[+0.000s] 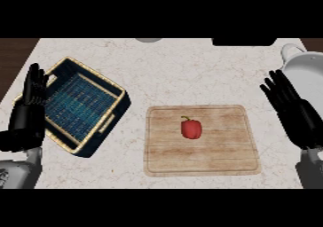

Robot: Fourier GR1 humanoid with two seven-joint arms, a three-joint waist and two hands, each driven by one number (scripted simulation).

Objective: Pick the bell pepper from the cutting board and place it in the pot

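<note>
A red bell pepper (191, 128) with a green stem lies near the middle of a wooden cutting board (220, 155) on the pale counter. The white pot (311, 75) stands at the right edge, partly cut off by the view. My right hand (296, 116) is open with straight fingers, right of the board and in front of the pot, apart from the pepper. At the left edge my left hand (28, 111) rests open, fingers up, beside the basket.
A dark blue basket (82, 104) with a tan rim sits tilted left of the board. A grey round thing (149, 40) and a black object (244, 41) lie at the counter's far edge. Dark wooden floor shows past the left edge.
</note>
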